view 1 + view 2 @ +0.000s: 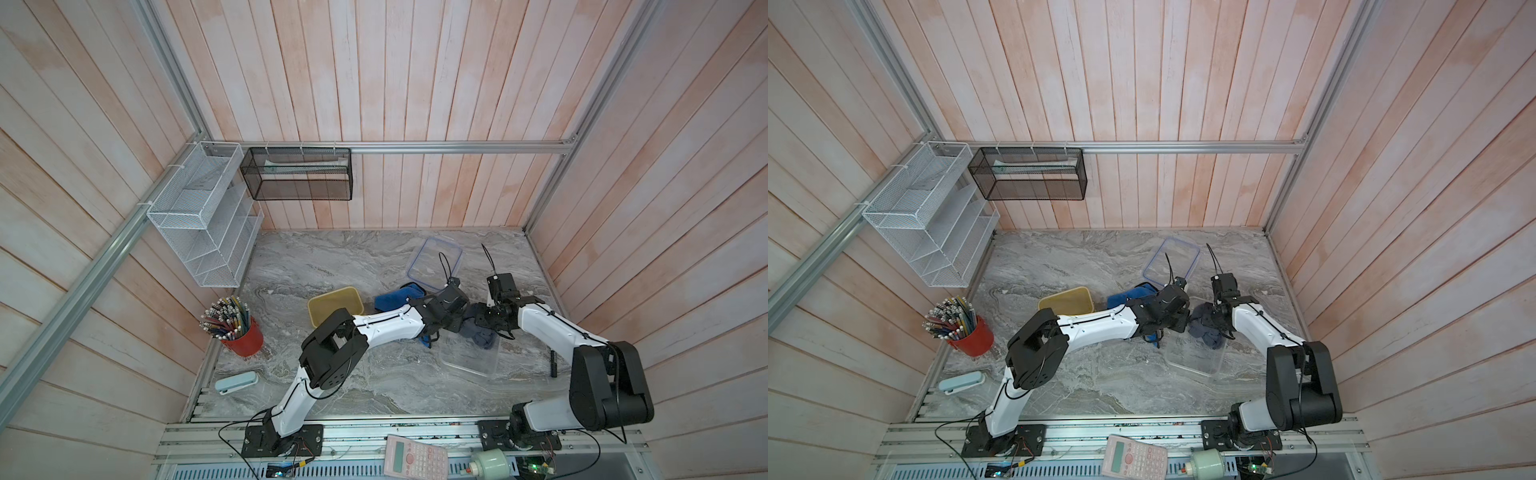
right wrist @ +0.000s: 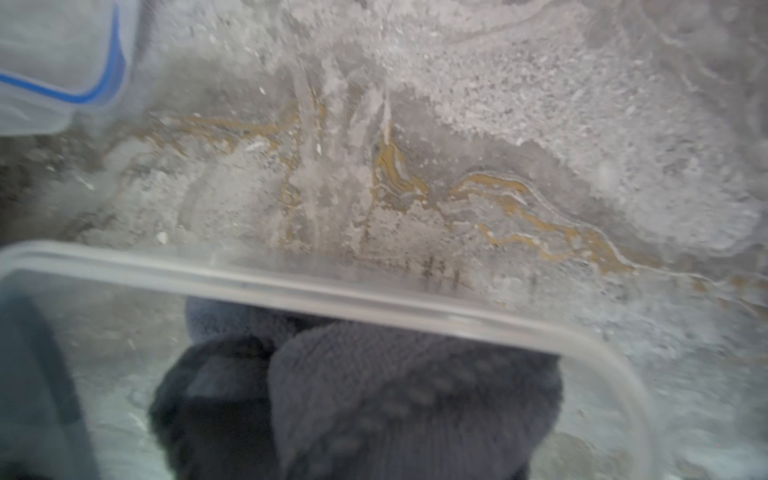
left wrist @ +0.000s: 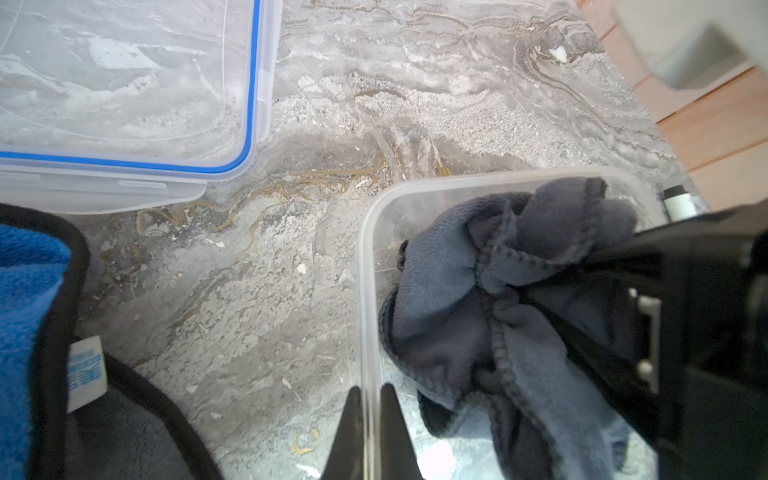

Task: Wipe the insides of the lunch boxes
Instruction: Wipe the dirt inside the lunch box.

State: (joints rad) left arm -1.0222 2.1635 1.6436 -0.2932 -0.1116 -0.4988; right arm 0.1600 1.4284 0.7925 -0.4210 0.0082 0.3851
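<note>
Far-L wall: white mesh rack (image 1: 199, 216) w/ black mesh basket (image 1: 297, 178) beside it, both hung above the table.

L edge of marble table (image 1: 353, 374): red pencil cup (image 1: 245, 338). Pale blue case (image 1: 236, 382) lies nearer the front, close to the L rail. A wide bare strip runs along the near side from the case to the clear box.

Centre-L: yellow lunch box (image 1: 334, 303), open side up, near-R corner hidden under the L arm. Blue cloth (image 1: 395, 299), black-trimmed, lies just R of it; contact w/ the box cannot be told. Blue-rimmed lid (image 1: 417, 256) lies flat further back, its near corner just beside the cloth. L wrist view shows bare marble btwn the lid and the clear box.

L gripper (image 3: 371, 392): jaws narrow, pinching the L-side rim of the clear lunch box (image 1: 467, 361), one finger inside, one outside. The box sits R of centre, upright, well back from the front edge.

Grey cloth (image 3: 478, 291): bunched inside that box at its far end, close to the far rim. R gripper (image 1: 481, 322): nearly closed, cloth clamped in it, reaching in from the R.

R side: black marker (image 1: 553, 363) btwn the box and the R wall, apart from both.

Front rail: pink calculator (image 1: 415, 457) and pale green roll (image 1: 488, 461).
</note>
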